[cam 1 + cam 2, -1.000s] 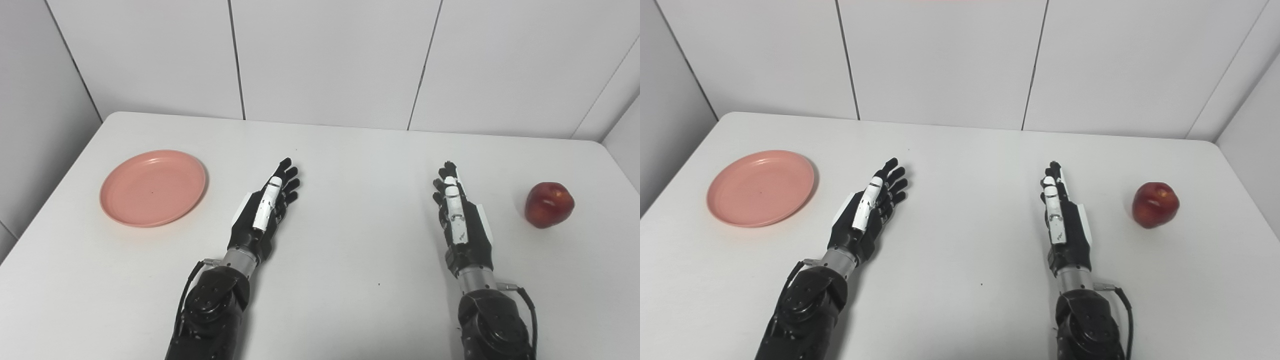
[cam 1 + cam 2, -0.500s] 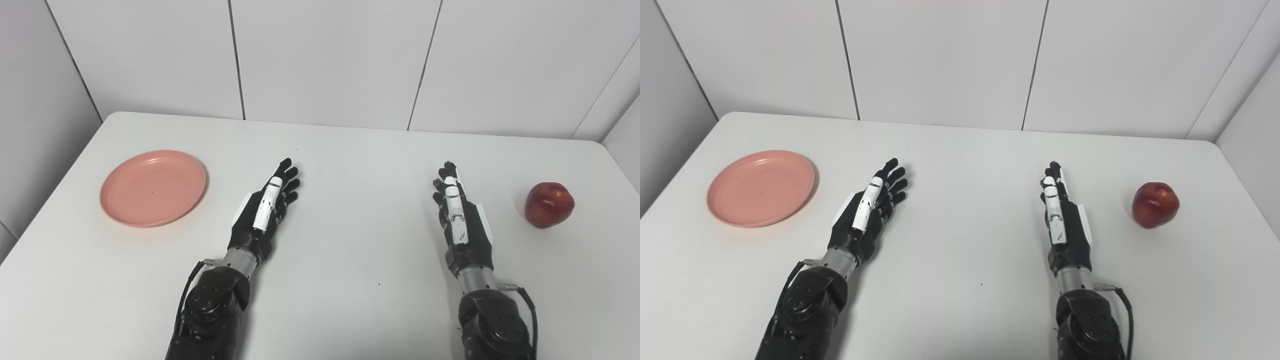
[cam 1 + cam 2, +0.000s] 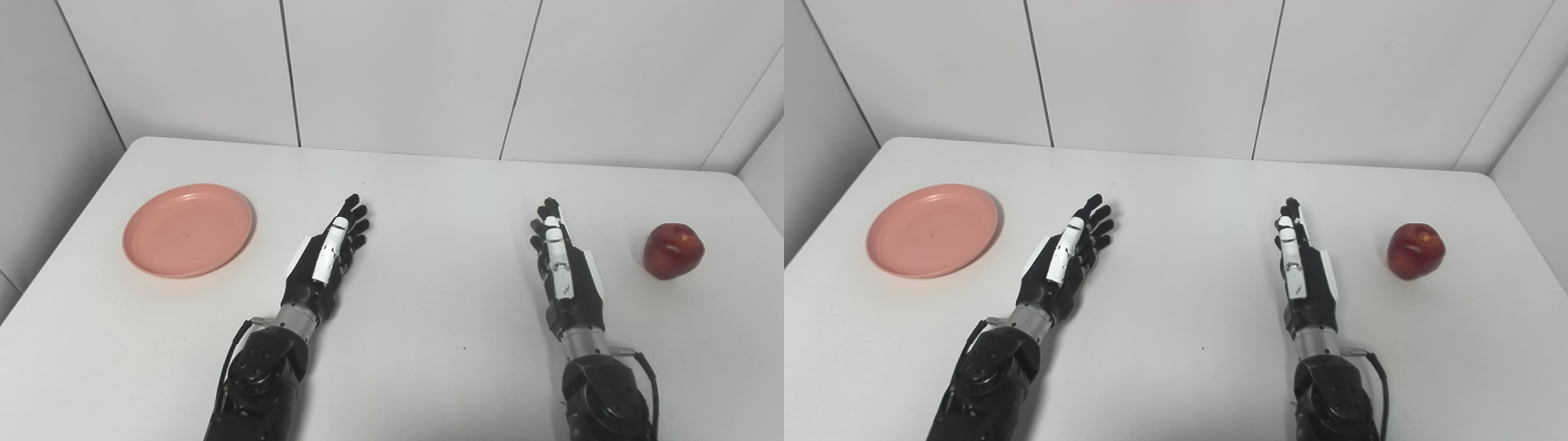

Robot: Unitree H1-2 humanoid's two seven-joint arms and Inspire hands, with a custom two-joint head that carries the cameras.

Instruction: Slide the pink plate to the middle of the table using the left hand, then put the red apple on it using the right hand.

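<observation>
A round pink plate [image 3: 187, 230] lies flat on the left side of the white table [image 3: 429, 202], with nothing on it. A red apple [image 3: 672, 251] stands near the table's right edge. My left hand [image 3: 326, 257] rests low over the table right of the plate, a hand's width from its rim, open with fingers stretched forward. My right hand [image 3: 561, 263] is also open, edge-up, fingers pointing away, well left of the apple. Neither hand touches anything.
White wall panels [image 3: 404, 73] rise behind the table's far edge, and grey walls close in on both sides. A bare stretch of tabletop [image 3: 441, 269] lies between my two hands.
My left hand has crept slightly forward and up. The plate, the apple and my right hand stay where they were.
</observation>
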